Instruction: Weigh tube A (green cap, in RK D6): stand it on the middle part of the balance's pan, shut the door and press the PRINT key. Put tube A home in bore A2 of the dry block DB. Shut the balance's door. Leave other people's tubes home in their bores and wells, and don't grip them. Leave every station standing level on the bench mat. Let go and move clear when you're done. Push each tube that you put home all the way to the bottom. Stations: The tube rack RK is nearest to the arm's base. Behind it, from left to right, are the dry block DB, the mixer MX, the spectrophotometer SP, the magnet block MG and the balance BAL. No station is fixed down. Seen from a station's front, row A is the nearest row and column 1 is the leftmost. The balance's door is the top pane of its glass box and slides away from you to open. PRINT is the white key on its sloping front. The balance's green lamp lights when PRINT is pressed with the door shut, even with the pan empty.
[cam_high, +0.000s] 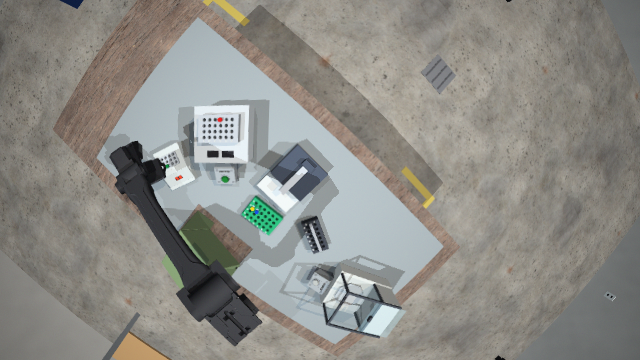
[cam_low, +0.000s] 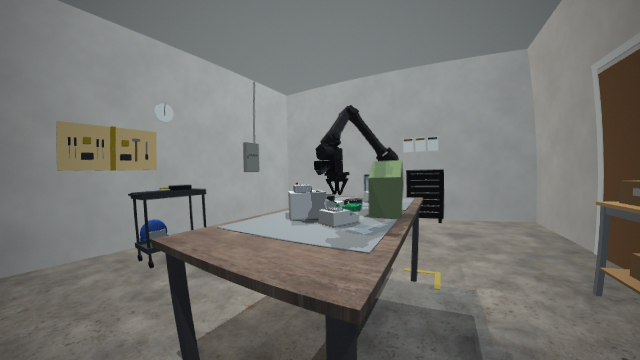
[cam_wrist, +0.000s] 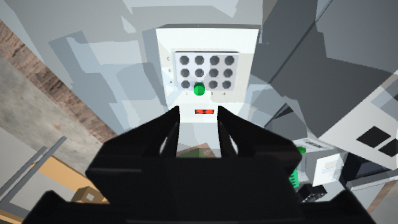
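Tube A's green cap (cam_wrist: 199, 89) (cam_high: 167, 166) shows in the front row, second bore from the left, of the white dry block DB (cam_wrist: 207, 40) (cam_high: 178, 176) (cam_low: 339, 217). The cap sits low at the block's top face. My gripper (cam_wrist: 198, 111) (cam_high: 156, 168) (cam_low: 337, 190) hangs a little above the block, over its front with the red display. Its fingers are partly open and nothing is between them. The balance BAL (cam_high: 361, 300) stands at the far right; its pale top pane (cam_high: 386, 320) sticks out past the back of the glass box.
The mixer MX (cam_high: 221, 134) holds a red-capped tube (cam_high: 220, 119). The green rack RK (cam_high: 263, 216) holds yellow- and blue-capped tubes. The spectrophotometer SP (cam_high: 295, 177) and magnet block MG (cam_high: 314, 234) stand between. A green box (cam_high: 207, 242) is at the arm's base.
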